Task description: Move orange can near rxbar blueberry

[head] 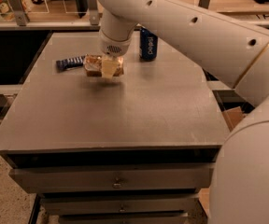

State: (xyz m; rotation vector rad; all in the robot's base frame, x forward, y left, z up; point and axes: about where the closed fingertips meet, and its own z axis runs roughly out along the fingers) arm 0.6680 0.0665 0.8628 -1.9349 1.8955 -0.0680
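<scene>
Dim; tool (107, 68) gripping orange can (93, 65) above table (125, 120), seemingly soft shadow (105, 84).

grey table (139, 115), flat top; drawers (116, 178) beneath with small knobs. dark blue can (148, 44), upright, near far edge. cardboard box (232, 116), beside the table, partly hidden.

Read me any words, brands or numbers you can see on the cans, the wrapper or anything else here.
On the blue can: white lettering up its side, too blurred to read.
On the rxbar blueberry: white marks, too small to read.
On the orange can, held by the gripper just right of the bar: no legible text.
Nothing can be quoted with confidence.
</scene>
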